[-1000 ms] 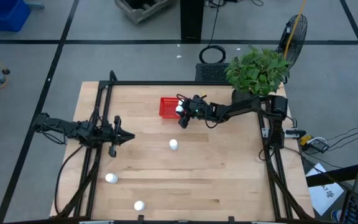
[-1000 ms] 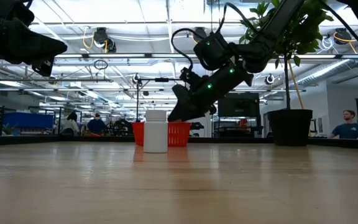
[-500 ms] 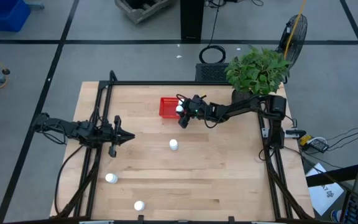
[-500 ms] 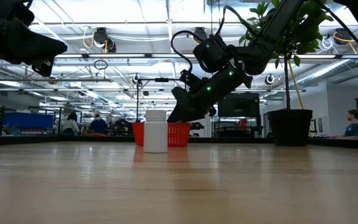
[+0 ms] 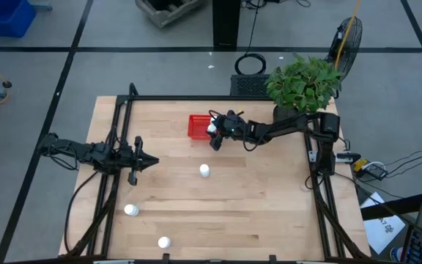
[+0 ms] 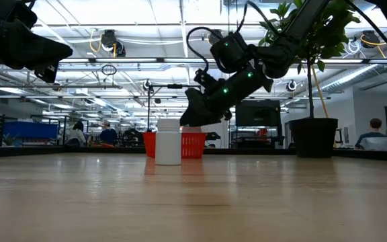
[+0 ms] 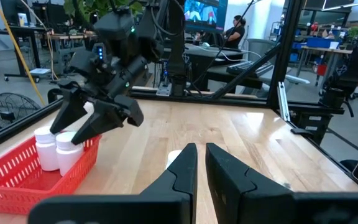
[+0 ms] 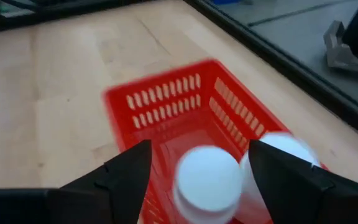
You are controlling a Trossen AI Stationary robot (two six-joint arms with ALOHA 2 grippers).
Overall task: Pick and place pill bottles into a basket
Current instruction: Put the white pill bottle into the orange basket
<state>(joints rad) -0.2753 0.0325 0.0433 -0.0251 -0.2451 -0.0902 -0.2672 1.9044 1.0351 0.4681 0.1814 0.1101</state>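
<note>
Two small white cylindrical pill bottles (image 7: 58, 149) upright, caps up, side by side inside the bright red meshed plastic basket (image 5: 199, 126), upper centre of the wooden counter (image 5: 269, 198). Right gripper (image 5: 215, 130) over the basket, jaws spread wider than before, bottle released. Left gripper (image 5: 149, 160) at left, jaws pressed together. Three bottles (image 5: 204, 170) on the counter.

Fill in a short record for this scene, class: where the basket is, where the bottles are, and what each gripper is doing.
basket: red, far side of table
bottles in basket: two, upright
bottles on table: three
right gripper: open, above the basket's edge, holding nothing
left gripper: shut, empty, waiting at table's left
</note>
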